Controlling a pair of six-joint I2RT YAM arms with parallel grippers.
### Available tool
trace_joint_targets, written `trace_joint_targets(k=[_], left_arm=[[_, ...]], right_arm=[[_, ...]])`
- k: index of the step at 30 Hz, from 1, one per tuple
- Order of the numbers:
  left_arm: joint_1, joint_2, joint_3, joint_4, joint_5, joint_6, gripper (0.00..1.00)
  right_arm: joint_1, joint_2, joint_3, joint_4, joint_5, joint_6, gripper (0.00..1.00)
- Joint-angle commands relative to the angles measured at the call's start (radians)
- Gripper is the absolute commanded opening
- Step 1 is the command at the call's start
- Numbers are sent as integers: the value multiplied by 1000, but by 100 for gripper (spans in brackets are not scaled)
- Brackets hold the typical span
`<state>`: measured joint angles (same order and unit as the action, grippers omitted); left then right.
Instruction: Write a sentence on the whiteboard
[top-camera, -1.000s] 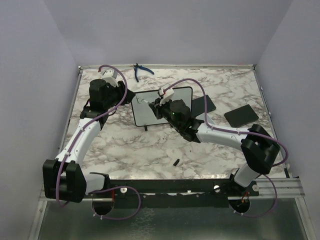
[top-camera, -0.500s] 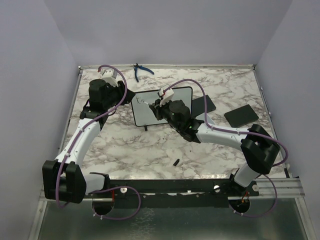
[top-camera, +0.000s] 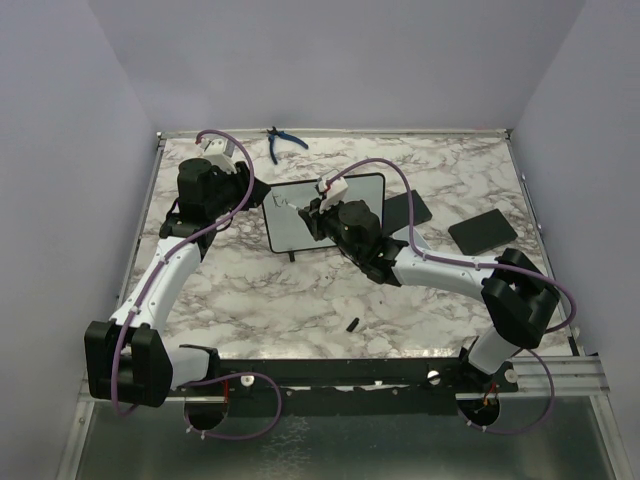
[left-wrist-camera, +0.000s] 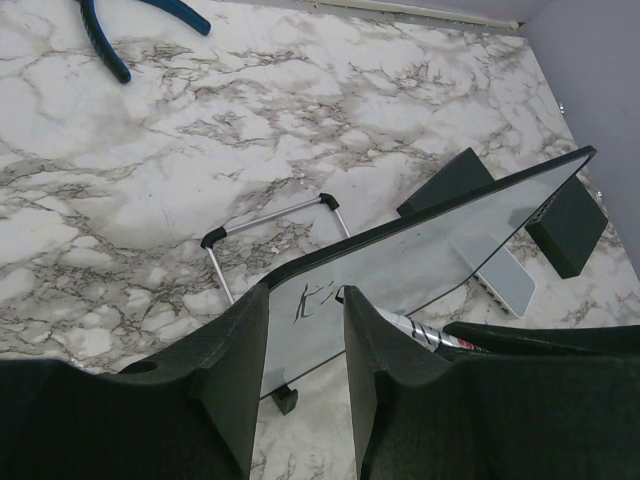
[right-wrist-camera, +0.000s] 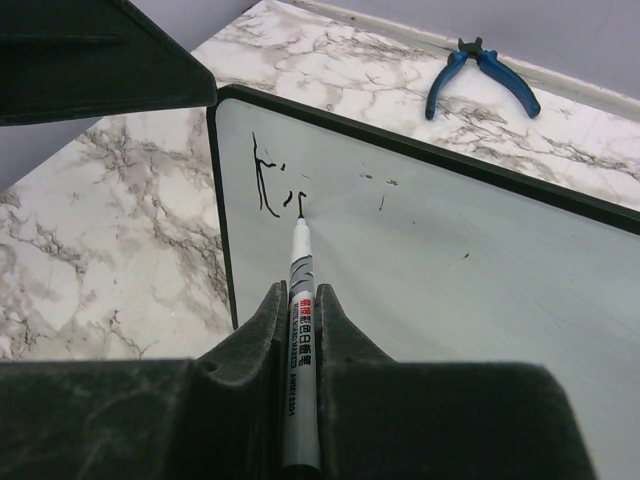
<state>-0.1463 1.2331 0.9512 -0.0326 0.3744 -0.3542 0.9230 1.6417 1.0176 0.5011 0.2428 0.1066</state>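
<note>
The right claw (right-wrist-camera: 298, 292) is clamped tight on the marker (right-wrist-camera: 299, 340), its tip pressed to the whiteboard (right-wrist-camera: 450, 290) just under the first black strokes of the sentence (right-wrist-camera: 268, 180), up near the board's top left corner! The whiteboard stands propped up in the middle of the marble table (top-camera: 300, 290). The left claw (left-wrist-camera: 305, 315) sits at its left edge, fingers apart with the corner showing in the gap, and whether they pinch it, I cannot tell.
</note>
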Motion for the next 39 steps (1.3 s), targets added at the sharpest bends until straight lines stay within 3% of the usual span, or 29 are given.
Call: trace_joint_targets(k=[1,39], left_arm=[[-9,-23,-10,7,12,11,37],[-9,-24,-11,7,15,11,37]], right_arm=[[6,-2,-5,40,33,-13,0],[5,-10,-42,30,76,0,0]])
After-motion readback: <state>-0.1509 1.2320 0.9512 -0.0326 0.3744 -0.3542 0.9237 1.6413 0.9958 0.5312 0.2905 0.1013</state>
